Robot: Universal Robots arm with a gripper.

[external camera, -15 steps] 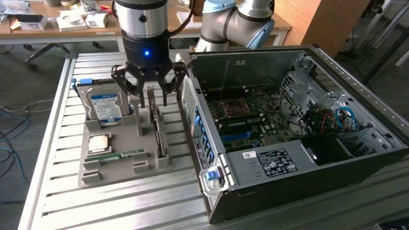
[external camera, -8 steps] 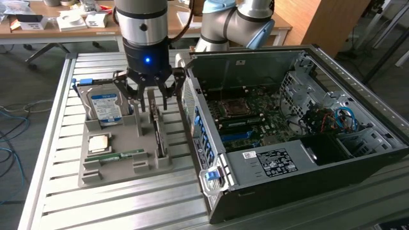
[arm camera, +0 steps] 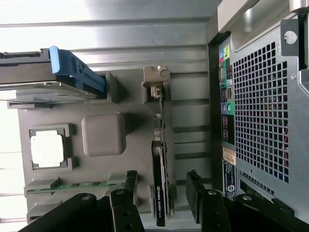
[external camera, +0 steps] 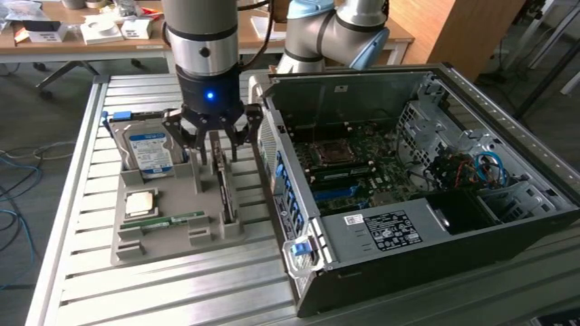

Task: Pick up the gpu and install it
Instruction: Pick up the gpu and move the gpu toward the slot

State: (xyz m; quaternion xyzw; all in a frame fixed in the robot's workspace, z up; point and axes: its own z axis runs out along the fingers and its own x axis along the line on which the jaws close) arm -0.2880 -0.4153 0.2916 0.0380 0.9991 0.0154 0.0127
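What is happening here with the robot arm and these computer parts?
A robot arm is set to pick up the gpu for the open computer case. Its gripper hangs right over the card, with the fingers open on either side of it, not touching. The gpu stands on edge in the grey tray, alongside a hard drive, a CPU and a memory stick. It is not yet lifted.

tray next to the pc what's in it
A hard drive, cpu, memory stick and the gpu, standing on edge. In the exterior view the open jaws cover the gpu's far end.
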